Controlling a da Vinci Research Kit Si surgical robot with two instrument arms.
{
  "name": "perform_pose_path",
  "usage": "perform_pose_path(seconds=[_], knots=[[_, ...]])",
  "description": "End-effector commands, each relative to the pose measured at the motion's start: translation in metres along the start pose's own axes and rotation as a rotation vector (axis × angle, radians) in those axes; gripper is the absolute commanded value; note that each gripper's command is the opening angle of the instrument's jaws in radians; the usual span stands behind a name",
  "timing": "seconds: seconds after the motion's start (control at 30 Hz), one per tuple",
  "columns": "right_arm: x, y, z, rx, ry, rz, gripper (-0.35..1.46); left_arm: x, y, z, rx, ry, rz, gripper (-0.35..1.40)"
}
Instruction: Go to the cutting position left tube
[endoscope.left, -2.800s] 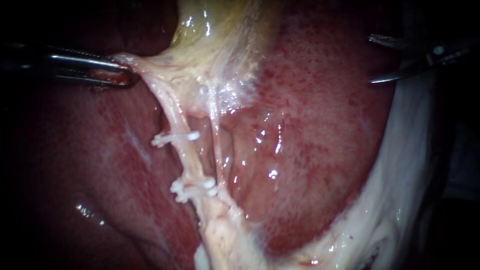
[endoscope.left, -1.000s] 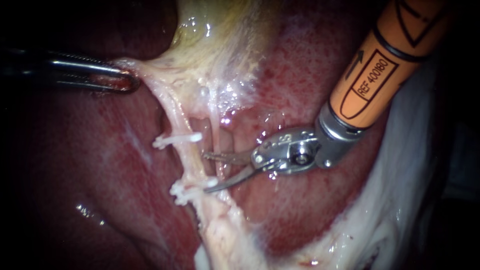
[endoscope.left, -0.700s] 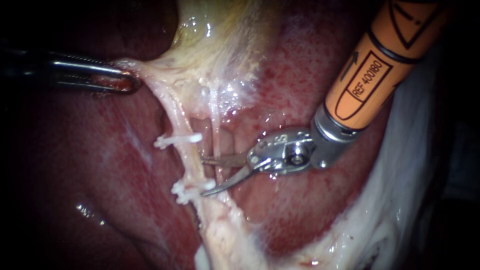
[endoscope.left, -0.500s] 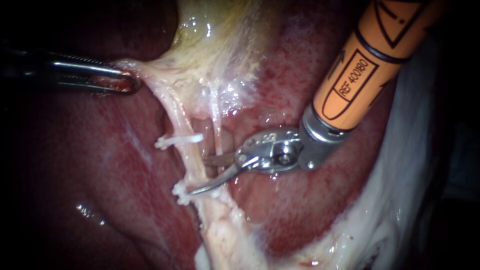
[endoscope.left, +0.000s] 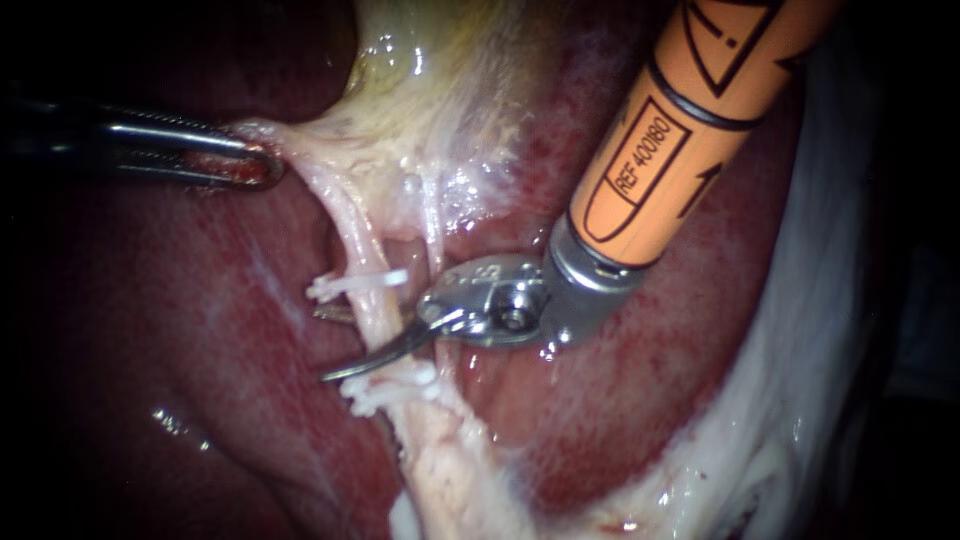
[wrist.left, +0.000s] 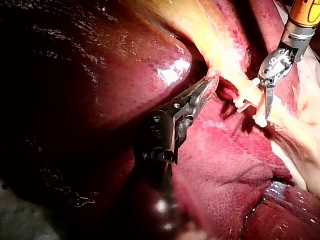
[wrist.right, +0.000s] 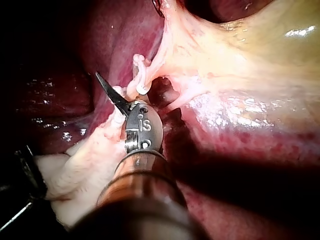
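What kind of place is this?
Probably a surgery practice spot: a wet red liver, white clips on a thin tube, the left instrument gripping the gallbladder, the right instrument open around that tube.

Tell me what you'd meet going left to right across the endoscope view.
left instrument, shut on the gallbladder → left tube → right instrument's hinge → orange shaft → white tissue. The open blades straddle the tube, so I left them out.
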Motion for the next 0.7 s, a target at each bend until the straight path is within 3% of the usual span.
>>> perform_pose_path(seconds=[0.03, 0.2, 0.5, 0.7], knots=[[0.0003, -0.0001, 0.0002, 0.003, 0.008, 0.000, 1.45, 0.0000, 0.0000, 0.0000, -0.001, -0.001, 0.000, -0.35], [0.0011, -0.0009, 0.0005, 0.019, 0.029, 0.013, 1.45, 0.0000, 0.0000, 0.0000, -0.001, 0.000, 0.000, -0.35], [0.0040, -0.0037, 0.0002, 0.064, 0.060, 0.046, 1.45, -0.0002, 0.0000, 0.0002, -0.003, -0.001, 0.001, -0.35], [0.0041, -0.0038, 0.0002, 0.068, 0.061, 0.057, 1.45, -0.0002, 0.0000, 0.0003, -0.002, -0.001, 0.001, -0.35]])
